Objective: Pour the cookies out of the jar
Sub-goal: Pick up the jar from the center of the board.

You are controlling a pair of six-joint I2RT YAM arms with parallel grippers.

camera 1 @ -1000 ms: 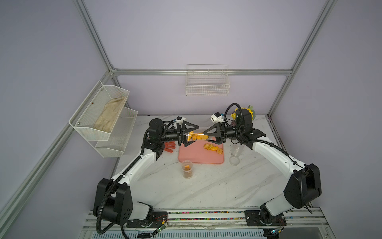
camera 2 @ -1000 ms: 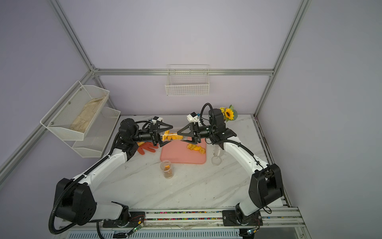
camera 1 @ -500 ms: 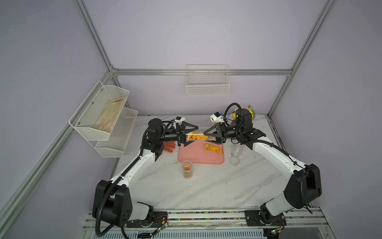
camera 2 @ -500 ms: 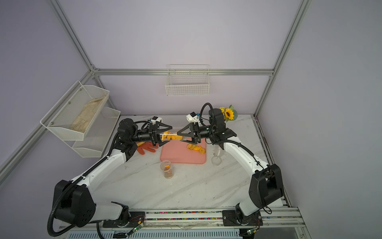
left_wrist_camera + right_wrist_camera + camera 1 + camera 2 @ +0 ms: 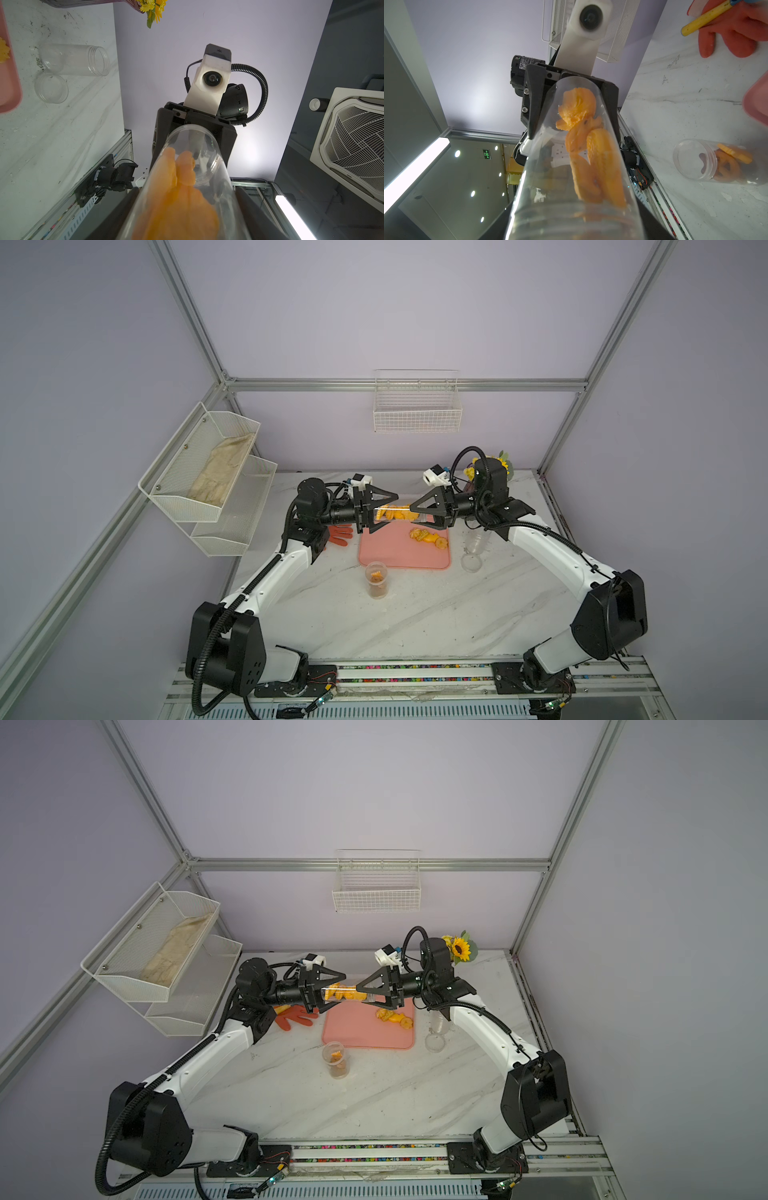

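Clear plastic forms the jar, which lies level in the air over the far edge of the pink tray, with one gripper at each end. The left gripper has its fingers closed against the sides of the jar's base end. The right gripper clamps the threaded end. The orange cookies lie inside the jar, along its length. More biscuits lie loose on the tray. A second jar stands upright on the marble table, just in front of the tray.
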